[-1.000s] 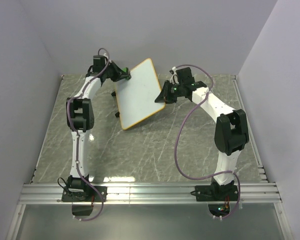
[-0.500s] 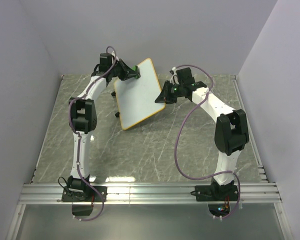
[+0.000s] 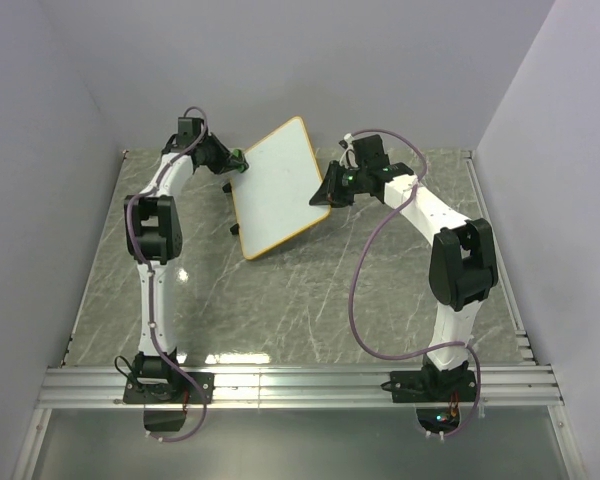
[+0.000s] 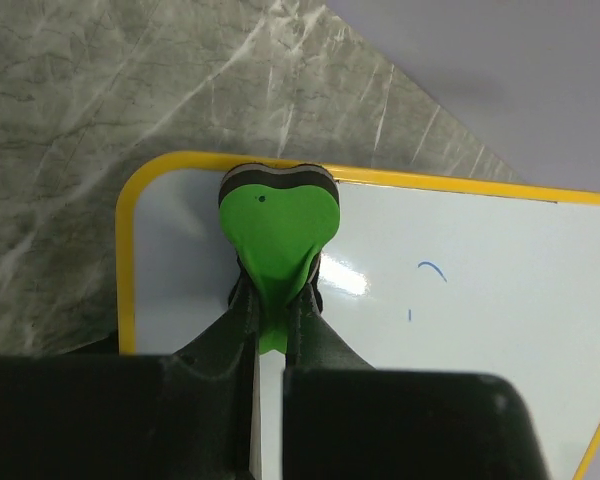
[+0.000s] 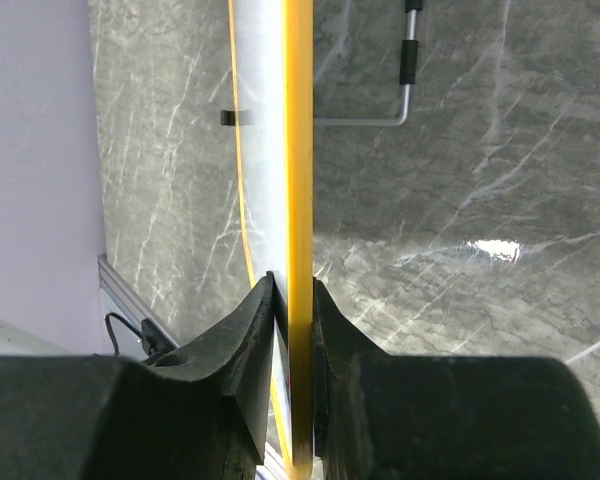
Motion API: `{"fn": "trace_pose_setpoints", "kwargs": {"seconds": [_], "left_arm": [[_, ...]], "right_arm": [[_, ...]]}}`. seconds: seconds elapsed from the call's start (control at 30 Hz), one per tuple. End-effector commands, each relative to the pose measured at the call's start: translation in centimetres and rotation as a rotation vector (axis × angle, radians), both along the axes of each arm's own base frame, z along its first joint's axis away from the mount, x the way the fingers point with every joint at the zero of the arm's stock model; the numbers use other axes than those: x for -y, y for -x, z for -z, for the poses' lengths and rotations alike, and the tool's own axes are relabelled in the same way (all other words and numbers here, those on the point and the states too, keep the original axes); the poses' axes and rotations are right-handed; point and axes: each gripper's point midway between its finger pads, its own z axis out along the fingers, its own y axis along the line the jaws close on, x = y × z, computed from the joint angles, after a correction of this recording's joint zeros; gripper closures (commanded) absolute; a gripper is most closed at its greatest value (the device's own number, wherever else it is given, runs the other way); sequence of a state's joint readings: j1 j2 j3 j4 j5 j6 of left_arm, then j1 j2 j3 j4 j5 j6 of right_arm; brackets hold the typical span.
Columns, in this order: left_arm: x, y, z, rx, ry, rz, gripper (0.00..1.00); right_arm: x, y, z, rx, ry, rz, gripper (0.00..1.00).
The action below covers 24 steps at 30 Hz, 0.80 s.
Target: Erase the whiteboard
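From above, the whiteboard (image 3: 278, 190) stands tilted over the tabletop (image 3: 280, 300), right hand (image 3: 329, 190) at its right edge. Left wrist — the left hand (image 4: 270, 300) pinches a green eraser (image 4: 278, 215) against the board's corner (blue marks (image 4: 432, 270) nearby). Right wrist — rim clamped edge-on.
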<state>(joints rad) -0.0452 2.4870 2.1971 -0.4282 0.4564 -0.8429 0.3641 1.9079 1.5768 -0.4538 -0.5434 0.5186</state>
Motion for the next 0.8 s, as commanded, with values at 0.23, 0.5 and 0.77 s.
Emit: {"fn": "trace_pose_setpoints", "kwargs": {"seconds": [0.23,0.5,0.77], "left_arm": [[5.6,-1.1,-3.3,0.142,0.196,0.125,1.0],[10.5,0.1,-8.1,0.234,0.287,0.234,1.0],[6.6,-1.4,-5.5,0.169,0.096,0.059,1.0]], "right_arm": [[2.2,5.2,8.5,-0.219,0.242,-0.066,1.0],[2.3,5.2,8.7,-0.219,0.251,-0.065,1.0],[2.3,5.1,8.6,-0.213,0.249,-0.065,1.0]]}}
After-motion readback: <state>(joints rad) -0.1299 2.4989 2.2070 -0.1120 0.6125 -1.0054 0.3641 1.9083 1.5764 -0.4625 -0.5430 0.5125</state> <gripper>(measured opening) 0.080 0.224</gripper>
